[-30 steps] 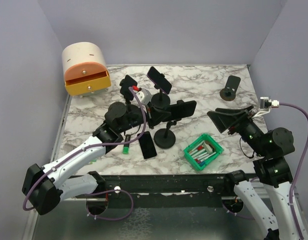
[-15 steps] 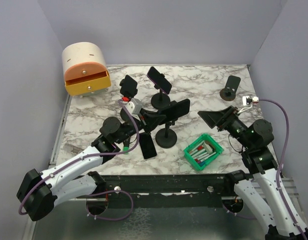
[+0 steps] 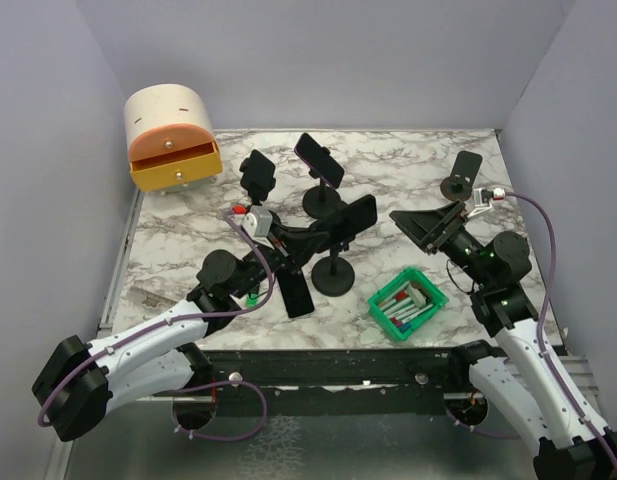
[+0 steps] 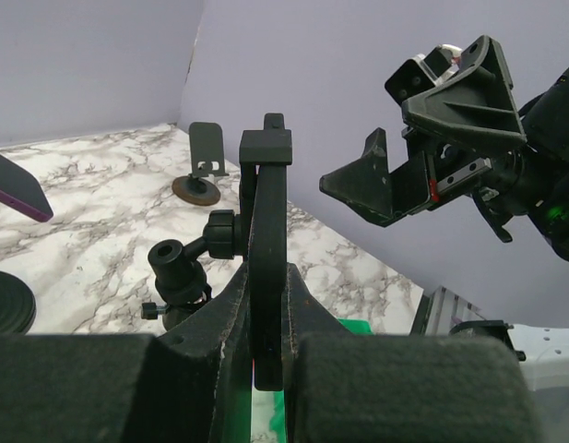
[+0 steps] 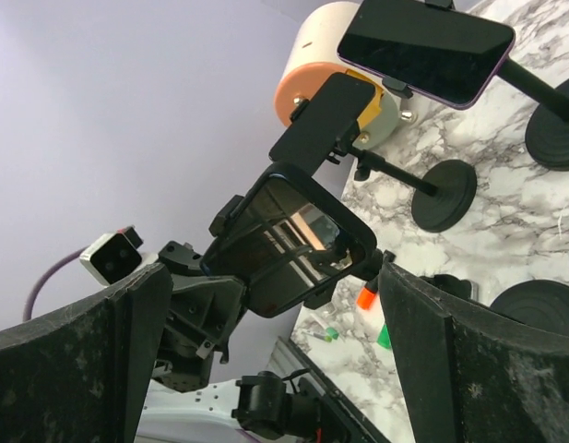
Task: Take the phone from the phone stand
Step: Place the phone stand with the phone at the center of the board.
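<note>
The phone (image 3: 354,217) is dark and sits tilted in the clamp of a black phone stand (image 3: 335,279) mid-table. My left gripper (image 3: 313,240) is shut on the phone's left end. In the left wrist view the phone (image 4: 267,231) stands edge-on between the pads, and the left gripper (image 4: 267,318) pinches its lower part, with the stand's ball joint (image 4: 178,268) behind. My right gripper (image 3: 416,224) hovers open just right of the phone without touching it. The right wrist view shows the phone's glossy screen (image 5: 289,240) above the right gripper's (image 5: 275,355) wide-apart fingers.
Two more phones on stands (image 3: 319,160) (image 3: 258,172) are behind, and a loose phone (image 3: 296,292) lies flat by the left arm. An empty stand (image 3: 460,178) is at the back right. A green bin (image 3: 408,303) of markers is front right, a beige-orange drawer box (image 3: 170,138) back left.
My right arm has swung left toward the phone and its jaws have opened wider. The left arm has shifted a little nearer while keeping its grip on the phone.
</note>
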Controlling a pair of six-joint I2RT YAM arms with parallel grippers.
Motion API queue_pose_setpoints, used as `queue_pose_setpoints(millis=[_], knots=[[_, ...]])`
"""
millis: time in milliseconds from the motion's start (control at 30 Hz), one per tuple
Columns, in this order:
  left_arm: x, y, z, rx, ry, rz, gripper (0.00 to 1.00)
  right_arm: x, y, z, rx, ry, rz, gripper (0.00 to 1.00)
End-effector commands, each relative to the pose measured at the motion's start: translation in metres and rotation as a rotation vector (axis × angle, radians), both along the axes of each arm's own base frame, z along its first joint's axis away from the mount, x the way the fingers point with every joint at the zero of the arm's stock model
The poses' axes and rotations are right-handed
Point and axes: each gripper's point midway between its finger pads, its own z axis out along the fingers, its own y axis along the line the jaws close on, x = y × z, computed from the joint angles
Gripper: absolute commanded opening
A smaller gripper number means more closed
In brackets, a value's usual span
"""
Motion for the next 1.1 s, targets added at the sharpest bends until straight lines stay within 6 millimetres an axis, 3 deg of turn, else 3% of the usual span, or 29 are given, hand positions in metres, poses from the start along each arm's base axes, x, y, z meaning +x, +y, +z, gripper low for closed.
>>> queue_pose_setpoints(millis=[0, 267, 400, 867, 1067], knots=[[-0.003, 0.001, -0.001, -0.052, 0.017, -0.002, 0.00, -0.001, 0.008, 0.014, 0.058, 0.003, 0.048, 1.00], [-0.007, 0.000, -0.011, -0.048, 0.037, -0.012, 0.02, 0.002, 0.015, -0.001, 0.009, 0.046, 0.071, 1.00], [-0.009, 0.000, -0.008, -0.050, 0.025, -0.022, 0.16, -0.004, 0.013, -0.001, -0.015, 0.025, 0.069, 0.99], [-0.014, 0.004, 0.001, -0.056, 0.003, -0.027, 0.44, -0.013, 0.008, 0.000, -0.112, 0.009, 0.066, 0.99], [-0.016, 0.015, 0.005, -0.017, -0.024, 0.013, 0.65, -0.020, 0.001, -0.006, -0.191, 0.010, 0.040, 0.99]])
